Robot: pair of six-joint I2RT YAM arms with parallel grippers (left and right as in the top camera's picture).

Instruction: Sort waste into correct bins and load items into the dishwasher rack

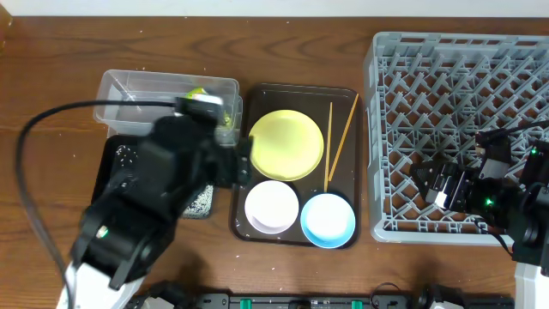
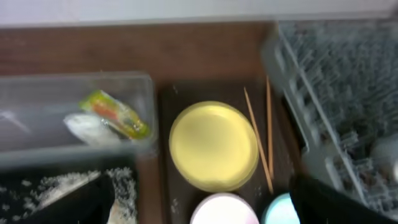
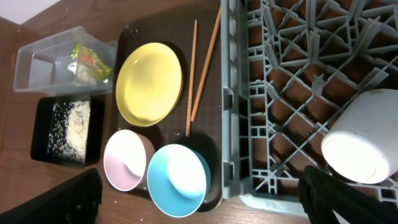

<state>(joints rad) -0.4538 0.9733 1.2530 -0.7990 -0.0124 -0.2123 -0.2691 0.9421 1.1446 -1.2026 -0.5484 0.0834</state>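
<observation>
dark brown wooden table (image 1: 51,69), a white wall strip (image 2: 186,11) beyond it; snack wrapper (image 2: 118,115) and tissue (image 2: 90,127) lie in the clear tub (image 1: 120,81), rice (image 3: 78,121) in the black tray (image 3: 38,140); yellow plate (image 1: 286,144), white bowl (image 1: 272,206), blue bowl (image 1: 328,219) and 2 chopsticks (image 1: 328,146) sit on the brown serving tray (image 1: 266,99) beside the grey rack (image 1: 463,69); left tool (image 2: 208,196) and right tool (image 3: 211,199) both gape wide, empty
</observation>
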